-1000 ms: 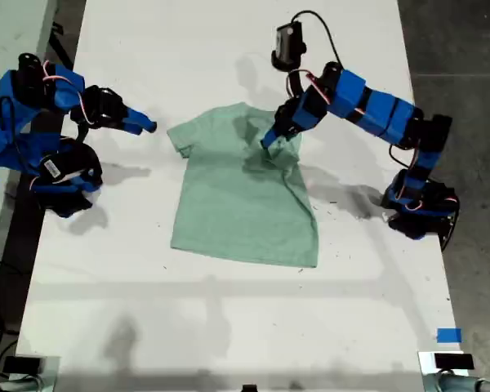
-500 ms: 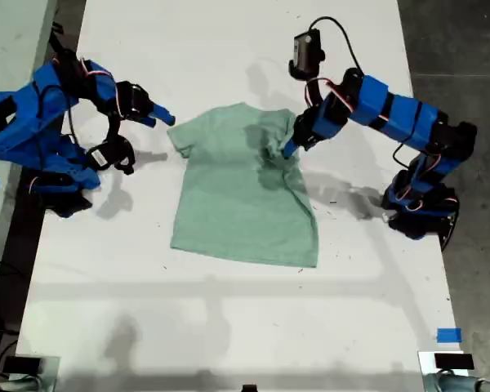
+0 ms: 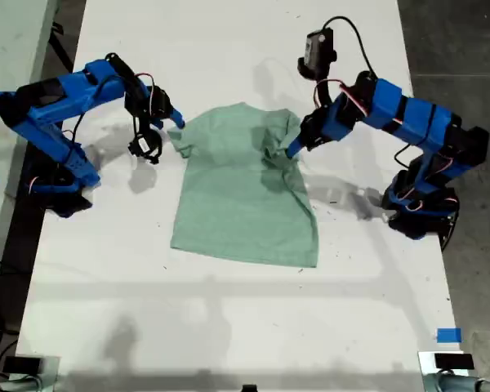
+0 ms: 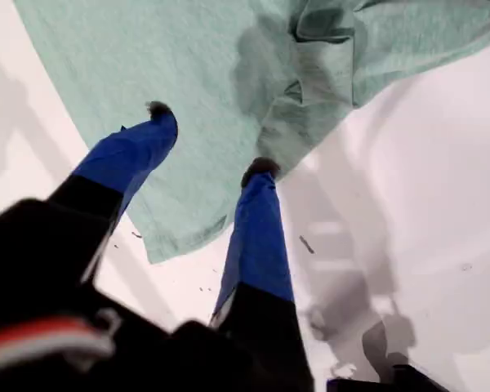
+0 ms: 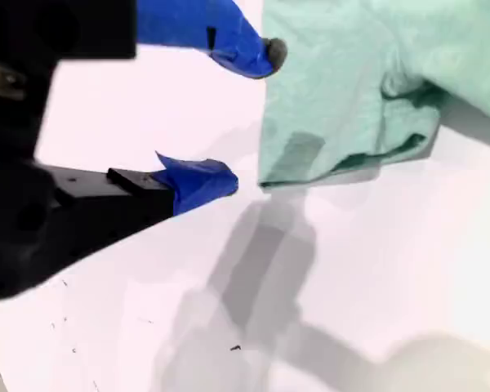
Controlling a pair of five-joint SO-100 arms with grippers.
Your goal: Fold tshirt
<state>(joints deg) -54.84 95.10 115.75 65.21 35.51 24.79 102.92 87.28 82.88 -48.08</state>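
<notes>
The pale mint-green short-sleeved cloth tshirt (image 3: 243, 188) is lying mostly flat on the white table (image 3: 229, 327), in the middle of the exterior view, with one sleeve bunched up on the exterior view's right.

My first gripper (image 4: 208, 139) is hanging over that crumpled sleeve with its blue fingers wide apart — you are seeing nothing pinched between them.

My second gripper (image 5: 237, 114) is sitting at the other sleeve's edge, on the exterior view's left, jaws spread and empty.

A small blue tape piece (image 3: 448, 335) is lying near the table's corner at the exterior view's lower right, well apart from the cloth.
</notes>
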